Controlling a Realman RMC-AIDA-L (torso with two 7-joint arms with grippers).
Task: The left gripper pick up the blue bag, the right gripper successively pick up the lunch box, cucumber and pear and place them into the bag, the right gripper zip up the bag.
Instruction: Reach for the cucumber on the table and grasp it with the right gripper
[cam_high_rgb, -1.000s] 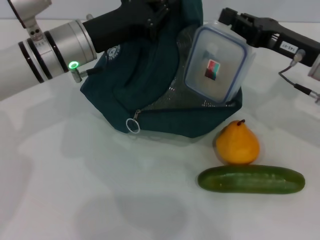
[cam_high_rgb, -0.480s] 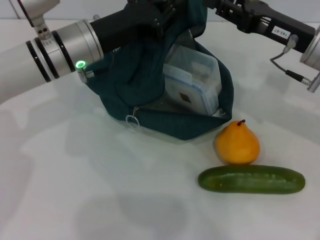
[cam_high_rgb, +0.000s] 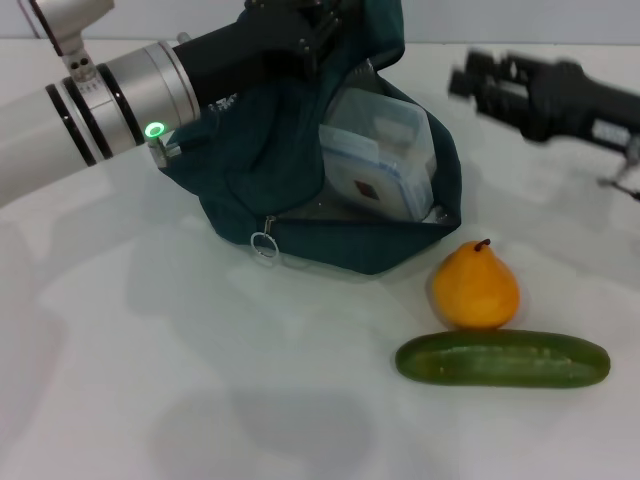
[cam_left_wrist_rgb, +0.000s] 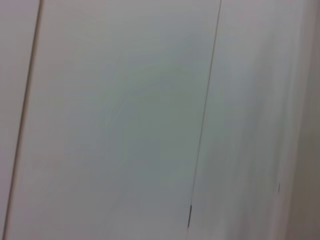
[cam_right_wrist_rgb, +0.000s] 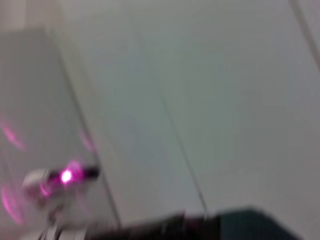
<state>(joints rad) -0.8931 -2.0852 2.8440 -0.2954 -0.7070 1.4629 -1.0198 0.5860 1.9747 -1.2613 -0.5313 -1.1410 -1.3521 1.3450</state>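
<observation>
The blue bag stands open on the white table, its upper edge lifted by my left gripper, which is shut on the fabric at the top of the head view. The lunch box lies tilted inside the bag's mouth, blue-rimmed lid facing forward. My right gripper hovers to the right of the bag, apart from it, holding nothing. The pear stands just in front of the bag's right corner. The cucumber lies lengthwise right in front of the pear. Neither wrist view shows any of these clearly.
The zipper's metal ring pull hangs at the bag's front left edge. My left arm's silver cylinder with its green light crosses the upper left. A thin cable trails from the right arm.
The lunch box went from hanging over the bag to lying inside it. My right gripper let it go, rose, then swung right and down, away from the bag.
</observation>
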